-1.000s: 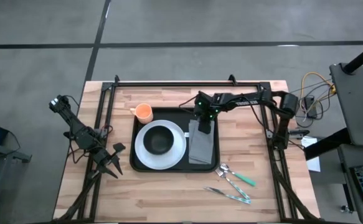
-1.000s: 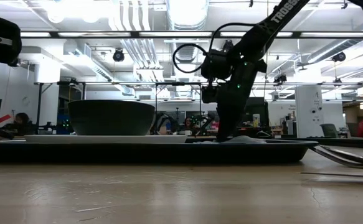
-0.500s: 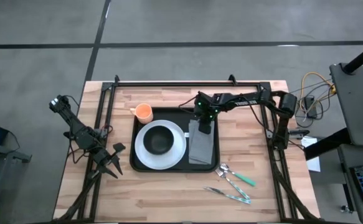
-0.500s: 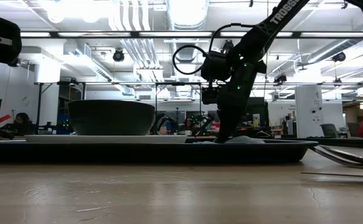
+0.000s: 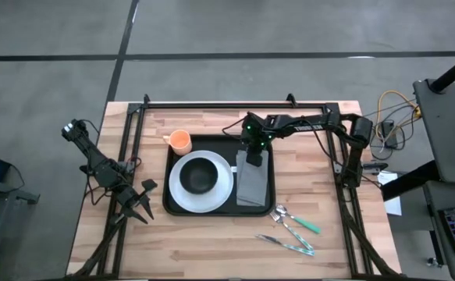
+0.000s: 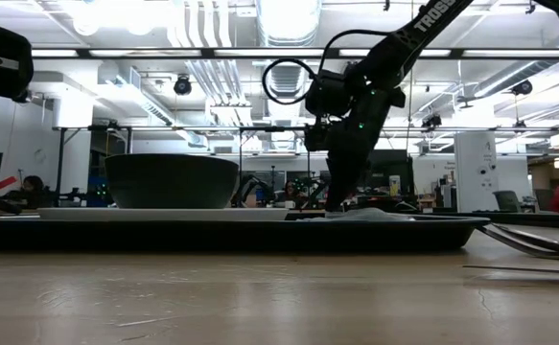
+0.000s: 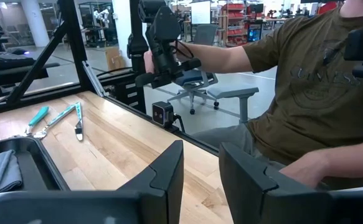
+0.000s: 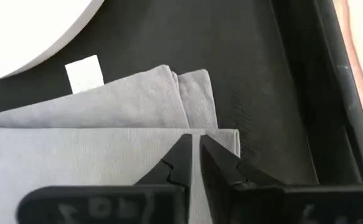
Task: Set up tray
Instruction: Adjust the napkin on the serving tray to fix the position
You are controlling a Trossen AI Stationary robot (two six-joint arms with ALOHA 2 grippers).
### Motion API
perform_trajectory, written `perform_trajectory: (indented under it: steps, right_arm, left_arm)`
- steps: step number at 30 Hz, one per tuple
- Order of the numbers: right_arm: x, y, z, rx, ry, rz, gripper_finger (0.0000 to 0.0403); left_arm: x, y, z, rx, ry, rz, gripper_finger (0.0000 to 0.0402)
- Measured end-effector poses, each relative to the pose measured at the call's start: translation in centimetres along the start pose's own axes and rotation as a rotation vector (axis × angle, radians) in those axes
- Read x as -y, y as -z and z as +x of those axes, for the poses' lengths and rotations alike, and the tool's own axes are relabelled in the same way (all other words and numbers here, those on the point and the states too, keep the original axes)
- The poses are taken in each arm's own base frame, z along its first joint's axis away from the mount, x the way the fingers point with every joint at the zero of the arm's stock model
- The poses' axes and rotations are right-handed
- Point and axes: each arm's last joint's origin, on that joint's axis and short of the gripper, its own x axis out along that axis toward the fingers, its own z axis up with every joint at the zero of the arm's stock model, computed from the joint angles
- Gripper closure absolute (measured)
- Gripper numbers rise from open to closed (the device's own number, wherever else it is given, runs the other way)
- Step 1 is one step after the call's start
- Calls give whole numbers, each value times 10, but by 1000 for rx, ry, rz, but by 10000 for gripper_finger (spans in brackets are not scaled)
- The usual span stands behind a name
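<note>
My right gripper (image 8: 193, 155) has just drawn its fingers together over the grey napkin (image 5: 252, 181) lying in the tray (image 5: 268, 204), beside the white plate (image 5: 182, 195); whether cloth is pinched I cannot tell. My left gripper (image 7: 201, 168) waits apart, well off the tray. "TROSSEN" reads on my arm.

Robotics lab: exposed ceiling ducts (image 6: 212, 67), red shelving (image 7: 234, 15).

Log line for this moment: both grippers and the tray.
right gripper: shut, tips at folded grey napkin on tray | left gripper: open, idle left of tray | cutlery: off tray
</note>
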Motion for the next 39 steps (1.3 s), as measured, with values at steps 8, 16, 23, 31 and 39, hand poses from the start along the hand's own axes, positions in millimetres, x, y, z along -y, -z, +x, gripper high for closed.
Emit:
perform_trajectory:
  steps: [8, 16, 23, 31, 39]
  right_arm:
    - [1, 1, 0, -6, 43, 7, 297]
    - [3, 2, 1, -11, 79, 32, 236]
    - [3, 6, 4, -29, 78, 48, 230]
    - [4, 9, 12, -59, 75, 28, 302]
    - [6, 9, 9, -54, 78, 5, 389]
  left_arm:
    - [0, 0, 0, 1, 0, 0, 318]
    - [0, 0, 0, 1, 1, 0, 318]
    - [0, 0, 0, 0, 0, 0, 318]
    - [0, 0, 0, 0, 0, 0, 318]
    - [0, 0, 0, 0, 0, 0, 318]
